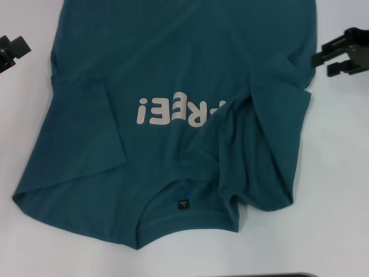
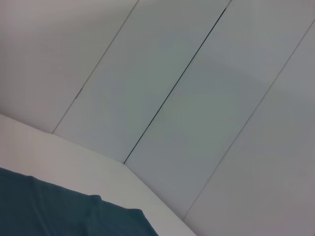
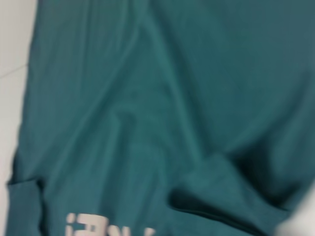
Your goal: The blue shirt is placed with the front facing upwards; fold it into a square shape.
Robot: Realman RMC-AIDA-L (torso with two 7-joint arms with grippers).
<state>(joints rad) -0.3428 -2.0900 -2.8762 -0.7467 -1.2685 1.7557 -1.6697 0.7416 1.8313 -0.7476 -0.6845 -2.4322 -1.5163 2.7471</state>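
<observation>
One blue shirt [image 1: 173, 75] on one white table [image 1: 340, 173]. One line of cream block lettering [image 1: 176, 111] on it, one small black neck label [image 1: 183, 204]. Two grippers in view: left gripper [image 1: 11, 51], right gripper [image 1: 340, 55].

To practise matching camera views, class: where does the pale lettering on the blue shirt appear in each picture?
Head view: lettering mid-picture on the blue shirt, partly covered by a folded-over sleeve.
Left wrist view: not in it; only a shirt edge shows.
Right wrist view: at the bottom edge.
Shared landmark: the folded sleeve beside the lettering.
</observation>
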